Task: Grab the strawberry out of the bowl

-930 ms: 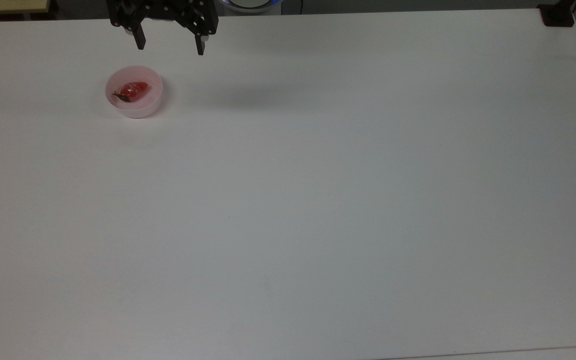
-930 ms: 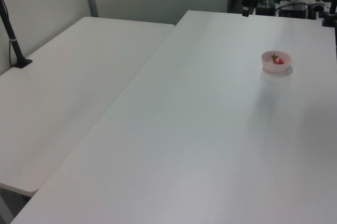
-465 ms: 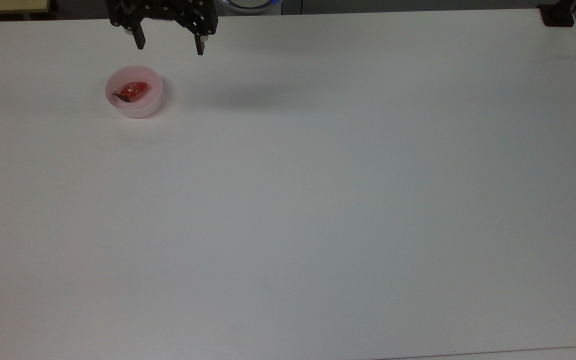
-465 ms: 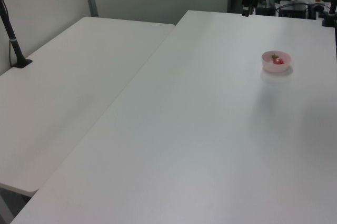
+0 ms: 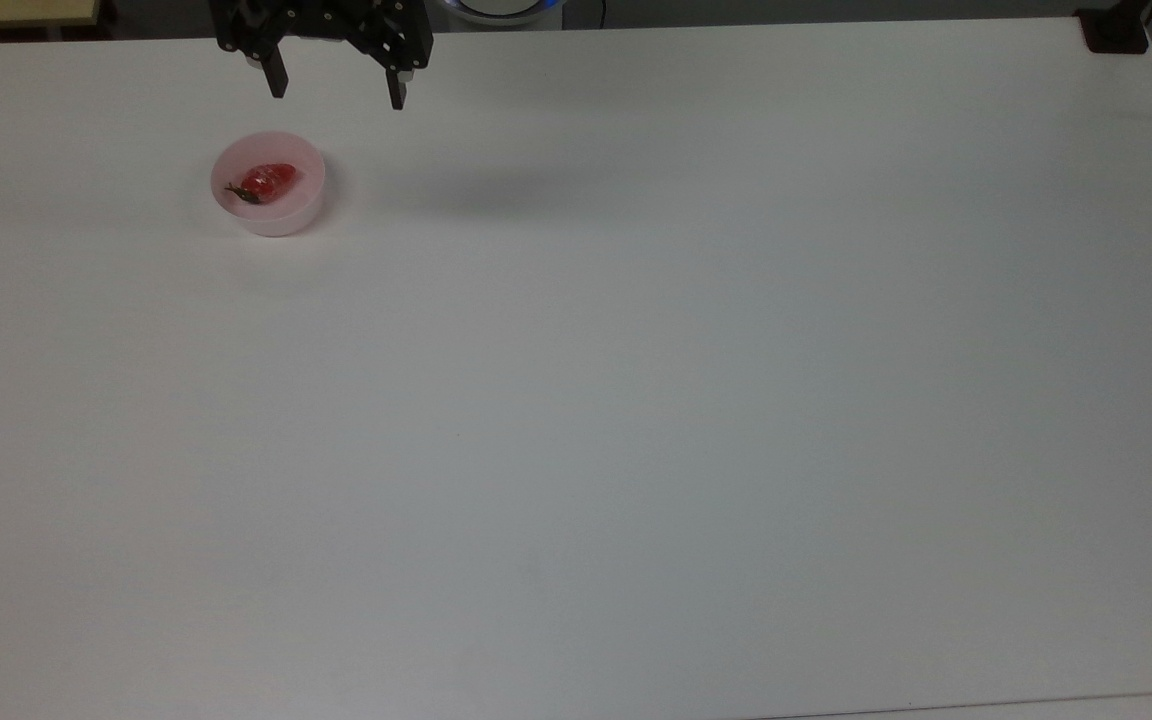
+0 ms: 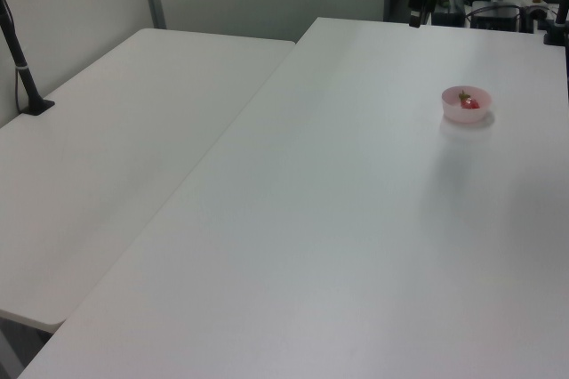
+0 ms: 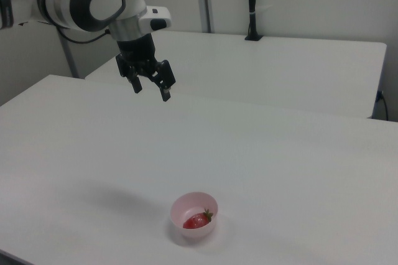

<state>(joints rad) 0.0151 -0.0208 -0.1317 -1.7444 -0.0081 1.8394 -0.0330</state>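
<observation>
Strawberry (image 7: 196,220) lies on its side in the pink bowl (image 7: 176,216), low centre of the right view. Farther back, upper left, the gripper (image 7: 151,89) hangs high, fingers spread and empty. A clean pick probably means centring over the fruit, then descending inside the rim.

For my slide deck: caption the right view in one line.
Open end effector hangs high above the table, apart from the bowl holding the strawberry.

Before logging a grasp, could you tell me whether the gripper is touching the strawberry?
Apart. The right view shows the gripper open, high above the strawberry in the bowl.
</observation>
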